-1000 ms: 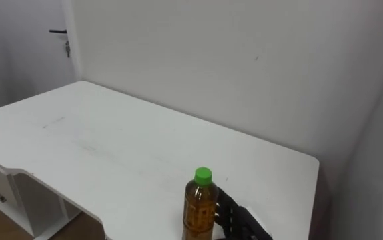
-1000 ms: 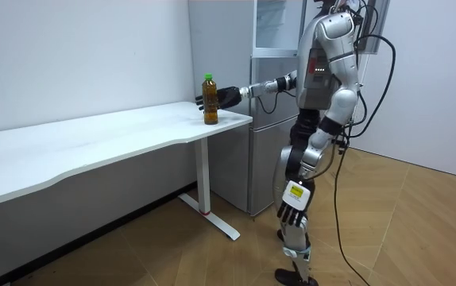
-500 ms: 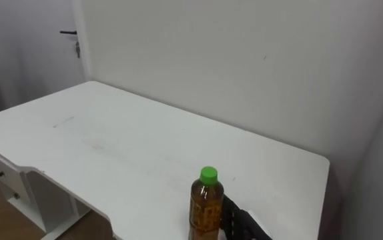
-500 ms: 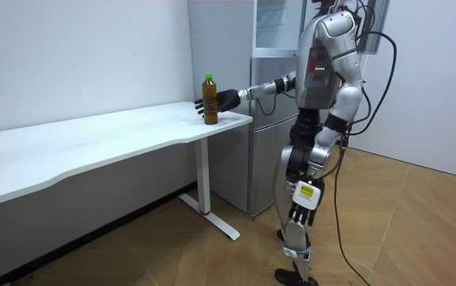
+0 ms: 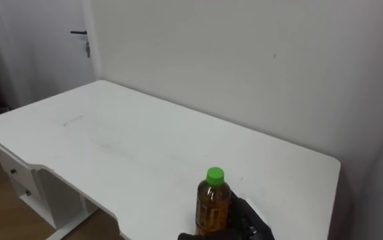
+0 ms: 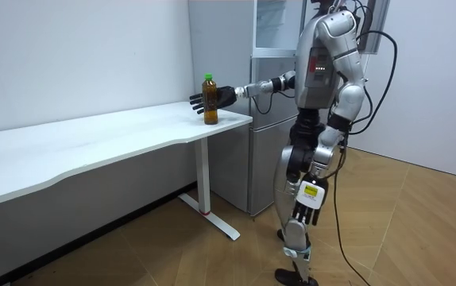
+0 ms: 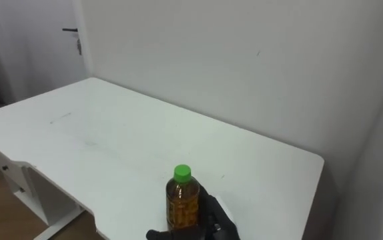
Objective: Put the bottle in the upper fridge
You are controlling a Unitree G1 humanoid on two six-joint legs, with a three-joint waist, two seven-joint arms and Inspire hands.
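The right hand (image 5: pixel 250 225) is seen spread open against the bottle (image 5: pixel 212 203), nothing clasped. In the room view, the bottle is stood upright at the counter (image 6: pixel 93 147) corner. From the right eye view it is judged full, rigid and slick; mid-body is advised.

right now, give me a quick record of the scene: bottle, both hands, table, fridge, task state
bottle: upright on the table near its corner, green cap, brown liquid
right hand: open, at the bottle's side, fingers reaching round it
left hand: hangs by the leg, fingers relaxed
table: white, long, against the wall
fridge: at the table's end, close beside the robot
task state: bottle not yet lifted, not in the fridge
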